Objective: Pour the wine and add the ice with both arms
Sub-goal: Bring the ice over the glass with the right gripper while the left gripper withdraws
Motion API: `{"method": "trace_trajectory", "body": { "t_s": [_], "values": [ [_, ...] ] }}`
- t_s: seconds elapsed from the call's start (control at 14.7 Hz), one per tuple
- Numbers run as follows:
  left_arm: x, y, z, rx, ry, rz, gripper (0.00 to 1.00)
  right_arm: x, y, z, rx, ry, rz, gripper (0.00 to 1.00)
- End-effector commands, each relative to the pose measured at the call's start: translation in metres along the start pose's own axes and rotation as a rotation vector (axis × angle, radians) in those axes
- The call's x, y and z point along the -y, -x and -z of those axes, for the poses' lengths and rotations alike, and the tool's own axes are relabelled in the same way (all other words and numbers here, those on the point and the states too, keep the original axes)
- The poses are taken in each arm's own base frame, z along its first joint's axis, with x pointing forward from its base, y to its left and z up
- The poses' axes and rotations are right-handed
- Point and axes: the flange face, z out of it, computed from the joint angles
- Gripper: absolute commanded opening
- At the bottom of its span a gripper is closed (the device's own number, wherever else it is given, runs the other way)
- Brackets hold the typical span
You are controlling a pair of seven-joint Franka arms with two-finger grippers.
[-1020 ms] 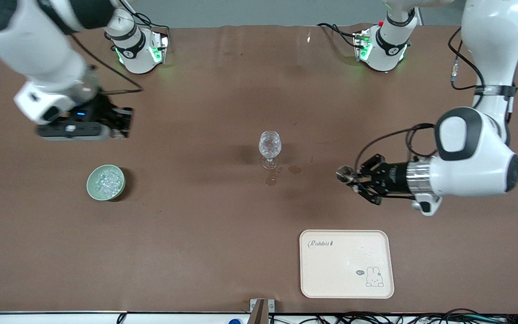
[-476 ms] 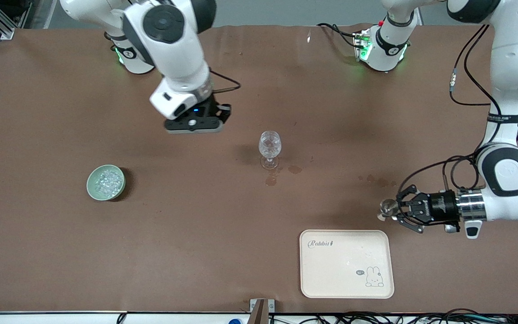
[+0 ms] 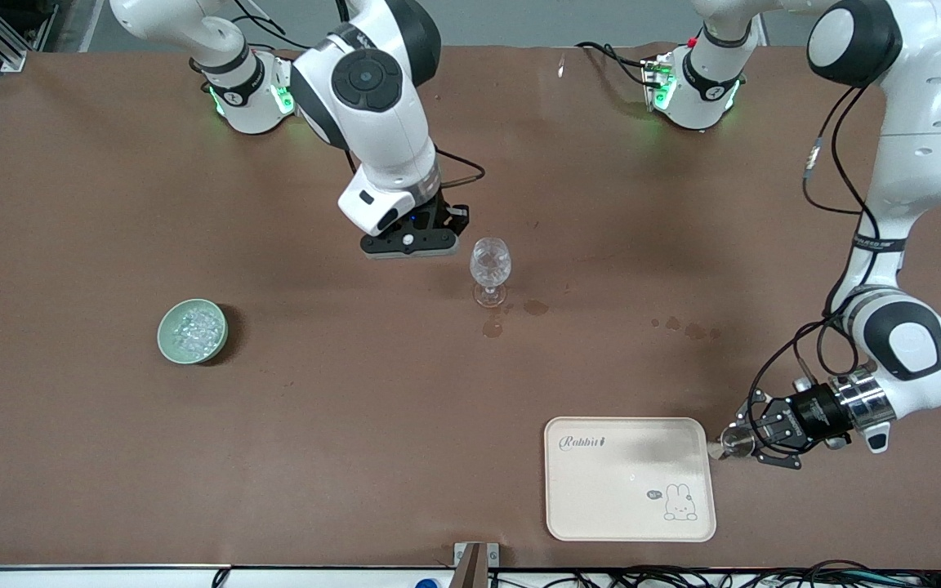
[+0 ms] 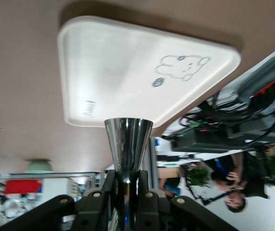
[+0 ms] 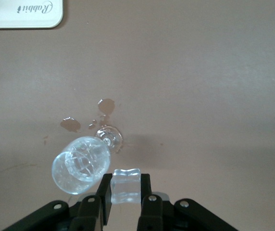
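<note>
A clear stemmed wine glass point(image 3: 490, 265) stands at mid-table; it also shows in the right wrist view point(image 5: 82, 163). My right gripper point(image 3: 430, 233) hovers just beside the glass, toward the right arm's end, and is shut on a clear ice cube point(image 5: 125, 185). A pale green bowl point(image 3: 162, 339) holds a heap of ice point(image 3: 194, 328). My left gripper point(image 3: 744, 441) is shut on a silvery jigger point(image 3: 730, 445), held level by the edge of the cream tray point(image 3: 630, 478). In the left wrist view the jigger point(image 4: 128, 144) points at the tray point(image 4: 142, 82). No wine shows in the jigger.
Dark wet stains lie by the glass foot point(image 3: 493, 327) and toward the left arm's end point(image 3: 687, 329). The tray has a rabbit drawing and lies near the table's front edge. The bowl sits toward the right arm's end.
My right gripper has swung from near the bowl's end over to beside the glass. My left gripper has carried the jigger away from the glass to the tray's edge.
</note>
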Motion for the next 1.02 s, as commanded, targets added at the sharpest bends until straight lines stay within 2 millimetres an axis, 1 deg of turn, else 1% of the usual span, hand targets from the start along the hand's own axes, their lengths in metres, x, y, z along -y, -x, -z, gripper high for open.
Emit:
{"method": "trace_trajectory", "body": {
  "t_s": [0.0, 0.07, 0.14, 0.2, 0.34, 0.41, 0.54, 0.68, 0.75, 0.88, 0.95],
  "values": [
    [-0.014, -0.024, -0.017, 0.068, 0.083, 0.064, 0.01, 0.026, -0.014, -0.008, -0.035, -0.036, -0.021, 0.04],
    [-0.009, -0.025, -0.033, 0.078, 0.090, 0.081, 0.01, 0.035, -0.020, -0.016, -0.054, -0.054, -0.031, 0.04],
    [-0.007, -0.028, -0.040, 0.072, 0.103, 0.087, 0.01, 0.047, -0.018, -0.027, -0.059, -0.062, -0.026, 0.04],
    [-0.004, -0.031, -0.048, 0.067, 0.101, 0.090, 0.01, 0.056, -0.012, -0.033, -0.057, -0.060, -0.031, 0.04],
    [0.003, -0.040, -0.062, 0.082, 0.098, 0.116, 0.01, 0.068, 0.000, -0.038, -0.052, -0.055, -0.030, 0.04],
    [0.006, -0.046, -0.066, 0.090, 0.100, 0.122, 0.01, 0.075, 0.008, -0.040, -0.050, -0.051, -0.013, 0.04],
    [0.011, -0.056, -0.074, 0.105, 0.102, 0.138, 0.01, 0.077, 0.011, -0.041, -0.047, -0.046, -0.006, 0.05],
    [0.017, -0.056, -0.088, 0.124, 0.100, 0.137, 0.01, 0.081, 0.015, -0.044, -0.037, -0.041, 0.000, 0.05],
    [0.020, -0.056, -0.093, 0.130, 0.098, 0.132, 0.01, 0.086, 0.022, -0.047, -0.032, -0.038, 0.012, 0.06],
    [0.023, -0.058, -0.098, 0.128, 0.094, 0.106, 0.01, 0.082, 0.026, -0.052, 0.000, 0.000, 0.016, 0.08],
    [0.024, -0.059, -0.097, 0.125, 0.095, 0.087, 0.01, 0.081, 0.025, -0.051, -0.002, 0.000, 0.015, 0.08]
  ]
}}
